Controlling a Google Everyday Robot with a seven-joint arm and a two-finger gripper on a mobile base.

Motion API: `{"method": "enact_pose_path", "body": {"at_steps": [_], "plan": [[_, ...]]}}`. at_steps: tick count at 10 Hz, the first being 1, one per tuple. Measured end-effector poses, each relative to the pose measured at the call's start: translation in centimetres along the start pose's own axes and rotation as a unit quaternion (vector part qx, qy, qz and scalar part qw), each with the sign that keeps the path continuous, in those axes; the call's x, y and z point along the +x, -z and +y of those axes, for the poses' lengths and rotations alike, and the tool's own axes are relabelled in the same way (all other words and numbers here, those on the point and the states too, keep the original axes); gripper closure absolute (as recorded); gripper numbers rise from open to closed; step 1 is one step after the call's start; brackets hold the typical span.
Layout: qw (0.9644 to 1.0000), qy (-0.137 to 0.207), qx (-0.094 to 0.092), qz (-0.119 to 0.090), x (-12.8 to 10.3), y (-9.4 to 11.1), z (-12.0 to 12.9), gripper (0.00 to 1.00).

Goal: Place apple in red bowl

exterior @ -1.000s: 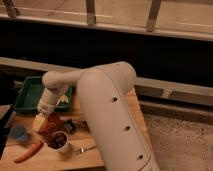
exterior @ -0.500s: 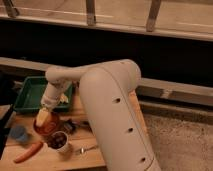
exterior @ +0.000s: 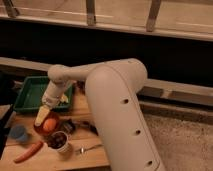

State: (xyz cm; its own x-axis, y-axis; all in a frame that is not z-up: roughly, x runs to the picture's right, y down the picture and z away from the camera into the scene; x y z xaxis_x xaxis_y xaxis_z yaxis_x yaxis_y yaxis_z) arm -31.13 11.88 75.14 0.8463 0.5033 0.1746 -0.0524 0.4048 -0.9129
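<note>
A dark wall with a metal railing above it fills the background, and a light wooden bench [exterior: 55, 155] is seen at the lower left. The bulky white arm [exterior: 117, 107] is reached across the bench from the right, and its pincer [exterior: 43, 114] is held over the left rim of the round orange-red bowl [exterior: 41, 128]. Whether the pincer is released or clenched cannot be told. The small round yellow-orange apple [exterior: 49, 124] is seen just below the pincer, inside the orange-red bowl; whether it is touched by the pincer cannot be made out. Behind the pincer, a shallow green rectangular tray [exterior: 27, 95] is set at the back of the bench. Below and slightly to the right of the pincer, a white cup with dark contents [exterior: 59, 141] is placed, with a metal spoon [exterior: 90, 148] lying further right of it. A long orange-red carrot [exterior: 28, 151] is laid below and to the left of the pincer, and a round blue object [exterior: 19, 133] is found to the left, near the bowl.
</note>
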Motion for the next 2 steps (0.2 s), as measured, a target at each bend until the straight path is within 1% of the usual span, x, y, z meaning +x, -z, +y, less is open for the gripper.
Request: {"method": "enact_pose_path", "body": {"at_steps": [1,2], "plan": [[0.9999,0.003,0.011,-0.006,-0.37,0.69,-0.16,0.20],[0.9996,0.001,0.028,-0.011,-0.75,1.53,-0.49,0.20]]}}
